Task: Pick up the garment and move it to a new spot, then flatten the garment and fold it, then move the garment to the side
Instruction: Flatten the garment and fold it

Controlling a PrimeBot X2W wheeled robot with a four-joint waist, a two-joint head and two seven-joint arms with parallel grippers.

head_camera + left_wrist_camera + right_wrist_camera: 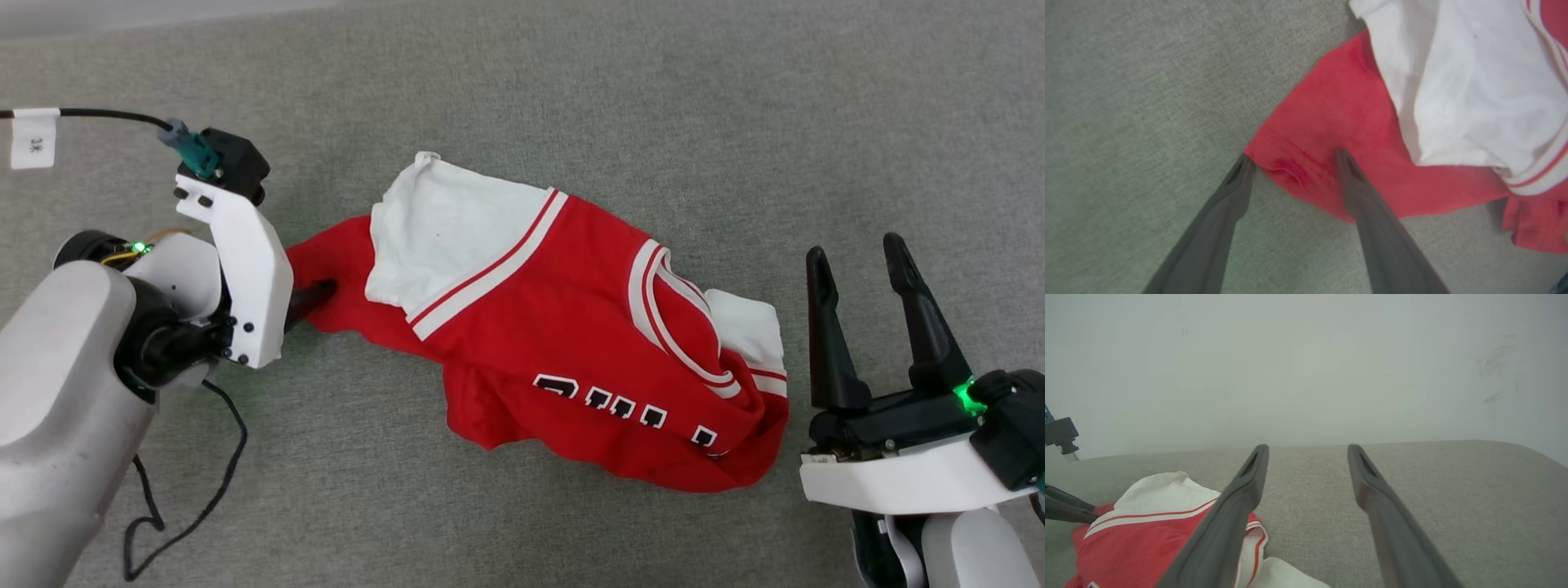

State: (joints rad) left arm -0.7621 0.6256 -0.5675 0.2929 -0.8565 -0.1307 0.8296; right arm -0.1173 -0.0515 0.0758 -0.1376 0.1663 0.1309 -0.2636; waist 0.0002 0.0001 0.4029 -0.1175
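Here the garment [571,327] is lying crumpled on the grey cloth surface [571,98], its red body bunched. One white sleeve is flopping across its upper left, striped trim is showing, and black white-outlined letters are partly folding under near the lower edge. The left gripper [1294,155] is straddling a red hem corner with fingers spread, one tip at the corner's edge, the other resting on the cloth. The right gripper [856,253] is sitting spread and empty, just beside the garment's right end.

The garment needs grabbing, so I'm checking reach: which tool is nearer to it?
Left. The left tool straddles the garment at its red corner, touching cloth; the right tool stands open beside the other end, apart.
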